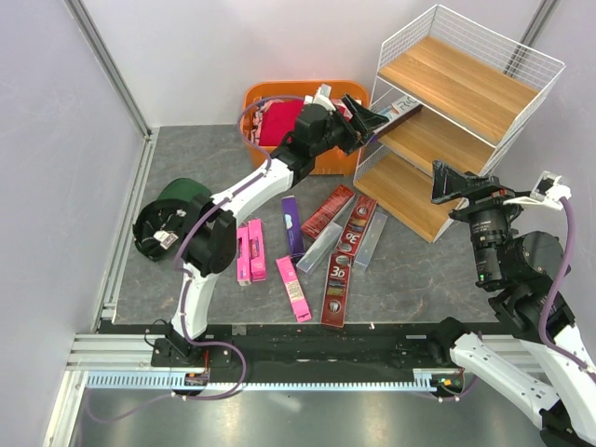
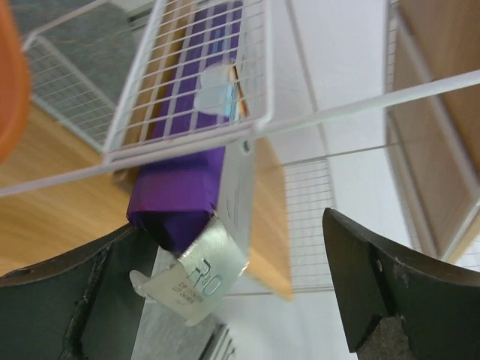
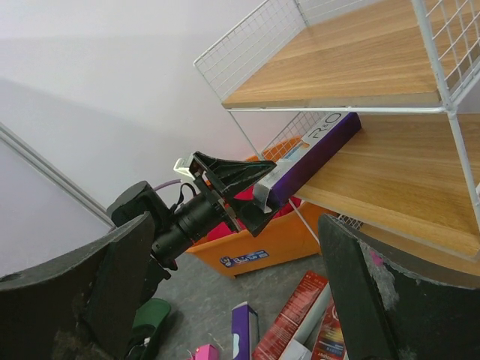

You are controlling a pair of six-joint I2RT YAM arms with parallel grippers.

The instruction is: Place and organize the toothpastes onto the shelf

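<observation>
Lying loose on the mat [image 1: 209,154], red, pink and silver toothpastes [image 1: 337,251] await sorting, the right gripper [image 1: 438,183] hangs open beside the shelf [image 1: 549,65], and beyond, the left gripper [image 1: 368,116] spreads its jaws around a purple toothpaste [image 3: 311,150] whose weight the middle board [image 3: 390,176] now bears.

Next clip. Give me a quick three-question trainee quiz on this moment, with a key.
1. True or false: the left gripper is clamped shut on the purple toothpaste box.
2. Which board of the shelf bears that box? A top, B middle, C bottom.
3. Fill in: the right gripper holds ____.

Key: 1 false, its jaws are spread wide; 2 B; 3 nothing.
</observation>
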